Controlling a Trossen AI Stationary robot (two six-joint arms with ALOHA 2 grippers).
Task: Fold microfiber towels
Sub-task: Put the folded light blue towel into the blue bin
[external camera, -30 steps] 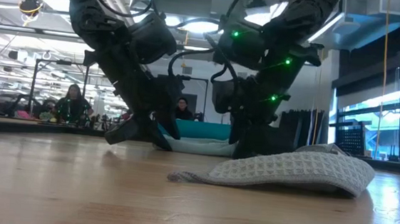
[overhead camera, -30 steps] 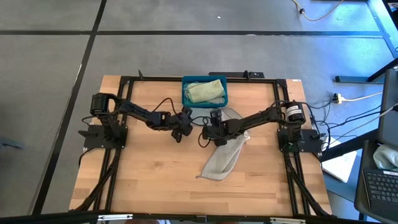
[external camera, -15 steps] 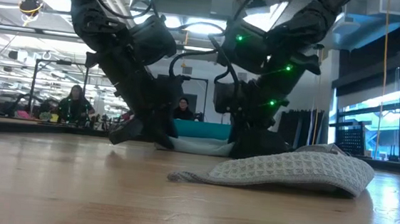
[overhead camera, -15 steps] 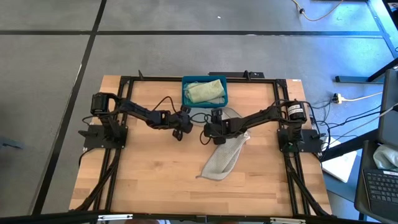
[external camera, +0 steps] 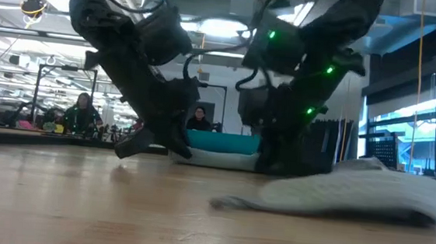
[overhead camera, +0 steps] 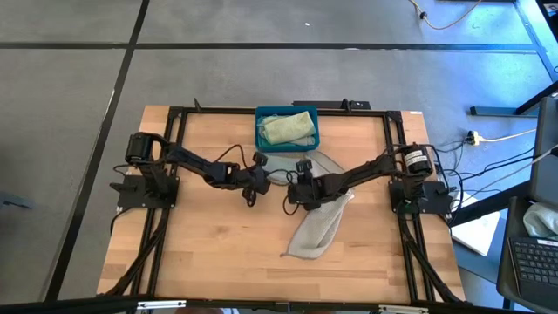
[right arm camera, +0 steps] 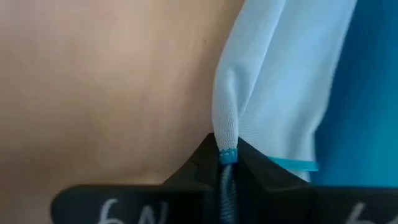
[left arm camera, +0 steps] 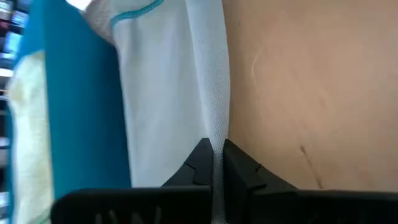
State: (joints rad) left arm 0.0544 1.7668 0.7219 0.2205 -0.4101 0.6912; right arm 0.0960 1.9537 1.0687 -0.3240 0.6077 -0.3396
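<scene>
Both claws pinch the pale blue towel (left arm camera: pixel 168 93) by its edge beside the blue bin (overhead camera: pixel 287 128): left claw (left arm camera: pixel 212 163) and right claw (right arm camera: pixel 227 158) squeezed tight on it, low over the table (overhead camera: pixel 209 235).

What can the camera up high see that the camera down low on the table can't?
Only the high view shows the pale green towel lying inside the teal bin, and the whole table from above. Only the low view shows people sitting in the room behind. Both show the two arms reaching in front of the bin and the grey towel lying on the table.
</scene>
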